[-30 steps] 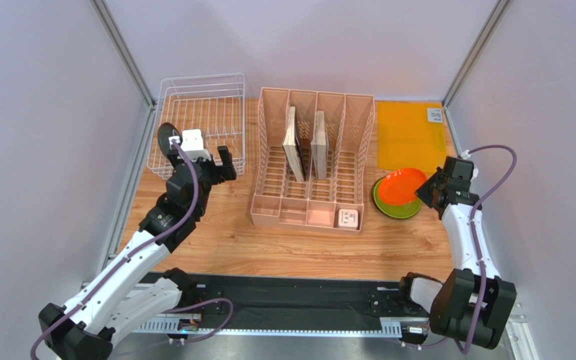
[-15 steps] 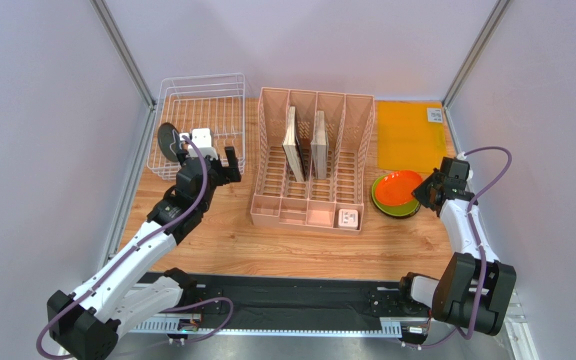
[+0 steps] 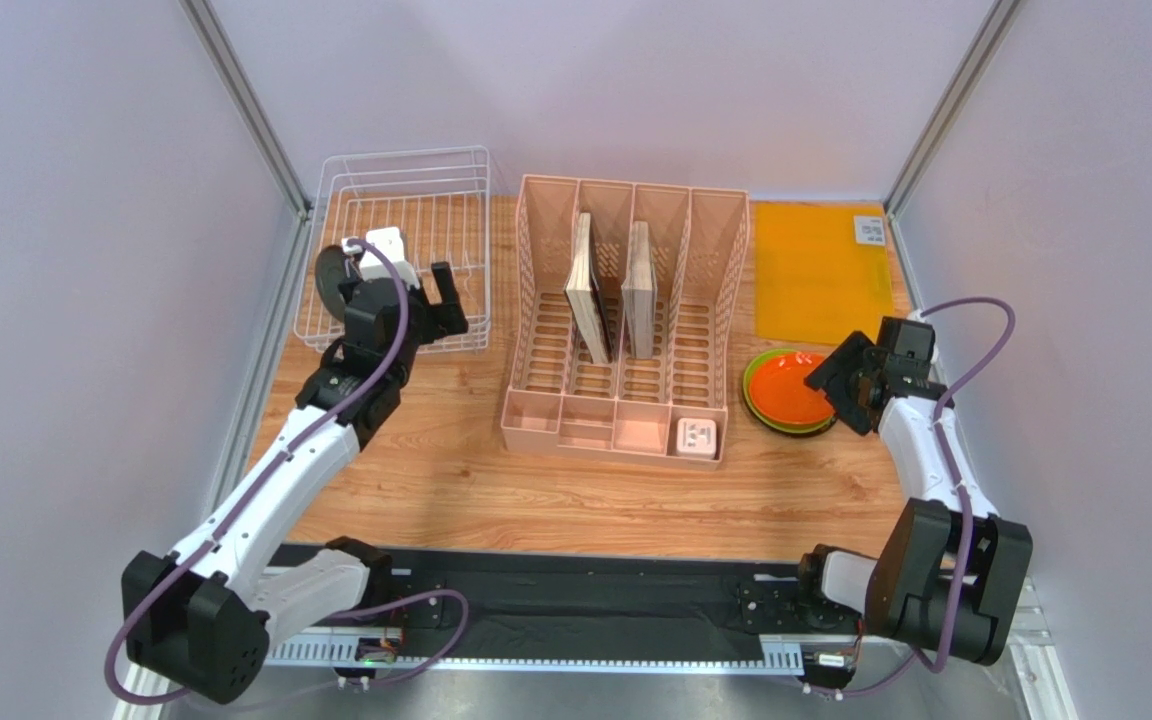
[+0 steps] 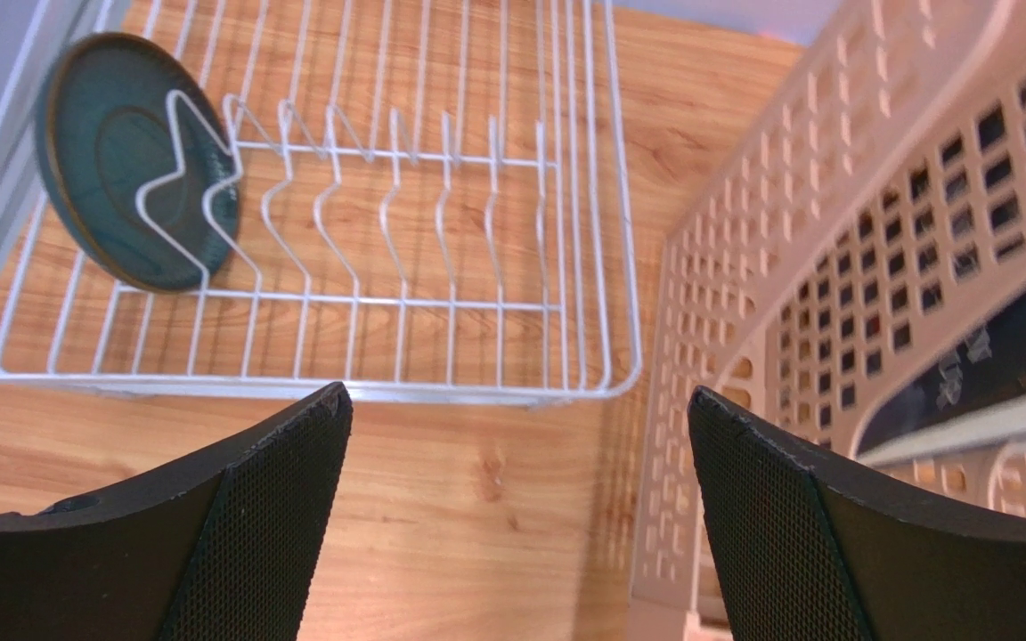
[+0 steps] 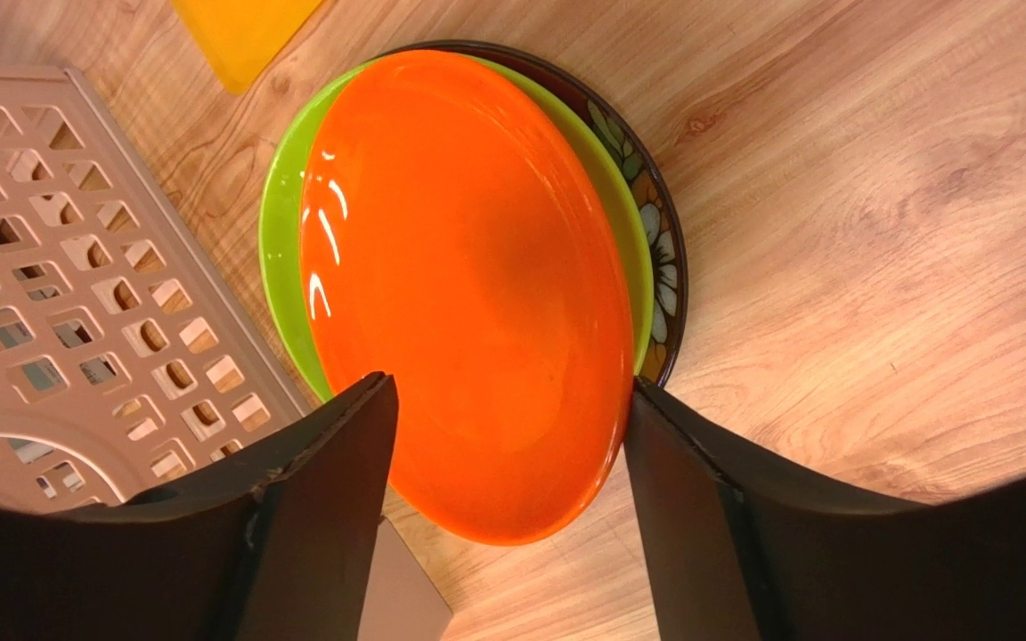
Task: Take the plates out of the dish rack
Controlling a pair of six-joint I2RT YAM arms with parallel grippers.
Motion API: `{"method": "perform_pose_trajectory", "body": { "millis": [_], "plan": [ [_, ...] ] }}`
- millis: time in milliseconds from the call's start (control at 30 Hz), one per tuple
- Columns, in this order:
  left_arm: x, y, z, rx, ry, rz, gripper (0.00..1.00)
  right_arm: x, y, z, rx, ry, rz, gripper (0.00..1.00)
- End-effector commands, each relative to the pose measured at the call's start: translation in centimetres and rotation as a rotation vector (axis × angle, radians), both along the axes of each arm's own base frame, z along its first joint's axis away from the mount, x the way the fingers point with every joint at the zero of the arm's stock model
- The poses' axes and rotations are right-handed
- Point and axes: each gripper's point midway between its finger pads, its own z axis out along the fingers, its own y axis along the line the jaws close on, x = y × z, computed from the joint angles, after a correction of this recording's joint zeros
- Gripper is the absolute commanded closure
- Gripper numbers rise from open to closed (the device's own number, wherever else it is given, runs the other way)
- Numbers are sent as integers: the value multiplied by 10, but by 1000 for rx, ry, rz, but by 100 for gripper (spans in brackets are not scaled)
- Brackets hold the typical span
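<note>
— Top external: where's the dish rack?
— Upper left of the frame, on the wooden table, just left of the pink organiser. Two beige boards stand upright in the organiser's middle slots.
— Plates in it?
— One. Slate blue plate, standing on edge at the rack's left end, upper left in the left wrist view.
— Left gripper?
— Jaws wide apart with nothing between them. It sits by the rack's lower rim in the left wrist view, apart from the blue plate.
— Other plates?
— Stacked flat on the table, right of centre in the top view, just right of the organiser and below the yellow mat. Orange plate is on top and lime green plate under it. Dark red floral plate is at the bottom, only its rim showing.
— Right gripper?
— Spread open over the stack, one finger on each side of the orange plate's lower edge in the right wrist view. Whether a finger touches it, cannot tell. Not clamped on anything.
</note>
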Motion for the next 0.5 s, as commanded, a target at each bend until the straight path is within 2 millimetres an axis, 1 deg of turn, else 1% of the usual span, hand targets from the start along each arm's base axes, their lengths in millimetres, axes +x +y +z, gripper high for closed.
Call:
{"method": "perform_pose_trajectory", "body": {
  "millis": [0,33,67,100,133,167,200,233,267,300,333,367,400,433,467],
  "plan": [
    [28,23,19,-46,-40,72,0,2,1,5,3,10,16,32],
    [32,28,19,-53,-37,86,0,4,0,7,1,9,19,31],
    [38,30,13,-58,-27,86,0,4,-2,6,-6,21,11,30],
    [41,41,12,-61,-24,114,0,1,-2,3,-7,43,10,30],
    [45,45,6,-62,-14,123,0,2,-3,6,-13,40,11,29],
    [49,50,8,-66,-27,134,0,2,-8,6,-45,50,-6,25],
    [52,61,6,-70,-25,163,0,0,-8,7,-61,62,0,25],
    [57,65,-1,-70,-12,172,0,1,-9,9,-68,62,-3,25],
    [61,69,-4,-76,-5,172,0,2,-15,13,-98,62,-24,24],
    [65,79,-1,-75,-5,196,0,0,-15,14,-102,69,-27,24],
    [70,83,-9,-67,16,206,0,0,-16,17,-112,70,-31,24],
    [73,88,-10,-60,20,220,0,1,-21,24,-140,63,-47,24],
    [75,98,-10,-61,18,244,0,-1,-21,30,-151,58,-47,24],
    [80,103,-11,-62,17,249,0,0,-21,35,-160,46,-43,24],
    [84,107,-9,-62,3,253,0,1,-20,42,-164,28,-41,24]
  ]
}}
